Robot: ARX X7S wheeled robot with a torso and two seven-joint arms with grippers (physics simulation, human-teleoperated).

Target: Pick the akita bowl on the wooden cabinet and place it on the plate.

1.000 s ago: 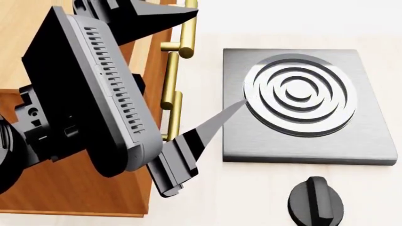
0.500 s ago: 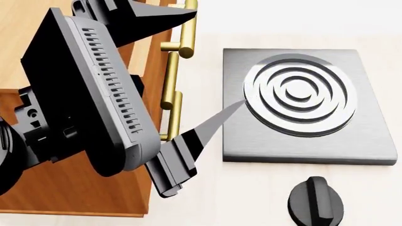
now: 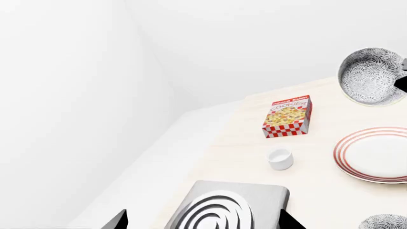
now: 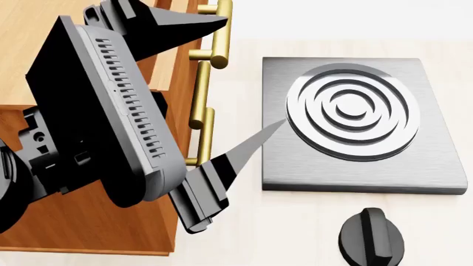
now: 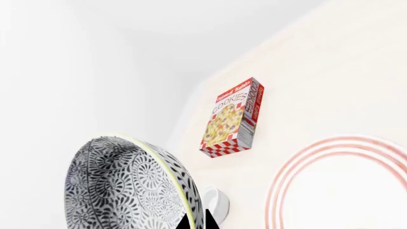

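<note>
The akita bowl (image 5: 127, 188) wears a dense dark floral pattern on white, with a pale yellowish rim. The plate (image 3: 375, 155) is white with thin red rings. The cookie box (image 3: 288, 116) is red-and-white checked. The wooden cabinet (image 4: 81, 233) is orange-brown with brass handles (image 4: 203, 88); the stove plate (image 4: 355, 127) is dark grey.

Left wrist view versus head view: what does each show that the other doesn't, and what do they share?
Only the left wrist view shows the plate, the cookie box, a small white cup, a patterned akita bowl with something dark at its edge, and part of a second patterned bowl. Only the head view shows the wooden cabinet with its brass handles, a black knob and the left arm. Both show the grey stove plate with round rings and the pale counter.
</note>
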